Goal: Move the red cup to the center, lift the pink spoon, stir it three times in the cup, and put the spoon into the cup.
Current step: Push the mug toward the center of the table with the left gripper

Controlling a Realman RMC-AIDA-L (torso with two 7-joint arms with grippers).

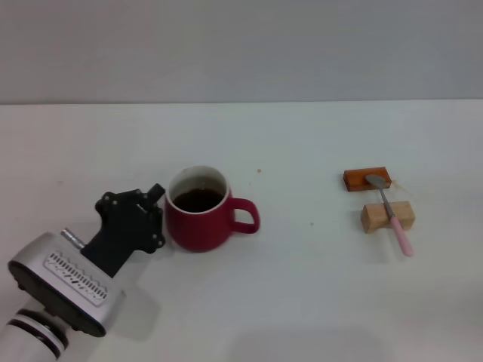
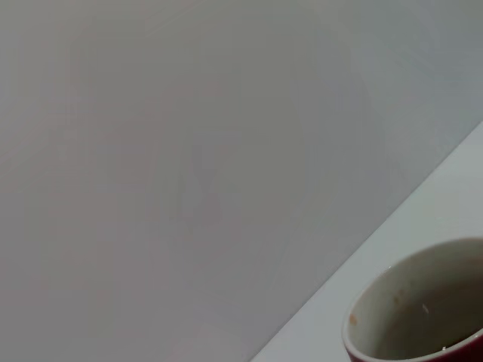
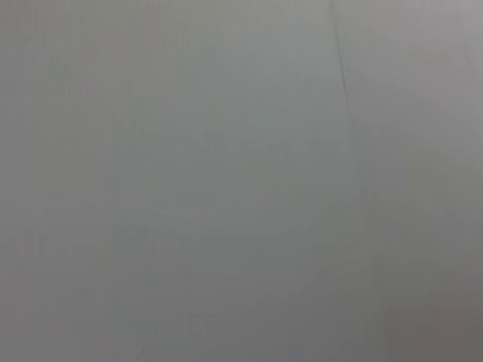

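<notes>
The red cup (image 1: 202, 217) stands on the white table left of the middle, with dark liquid inside and its handle pointing right. Its white rim also shows in the left wrist view (image 2: 423, 309). My left gripper (image 1: 159, 214) is right against the cup's left side. The pink spoon (image 1: 392, 218) lies at the right: its metal bowl rests on an orange-brown flat block (image 1: 359, 181), its neck crosses a tan wooden block (image 1: 373, 218), and its pink handle points toward me. My right gripper is out of view.
The white table (image 1: 302, 286) meets a grey wall (image 1: 241, 45) at the back. The right wrist view shows only plain grey surface.
</notes>
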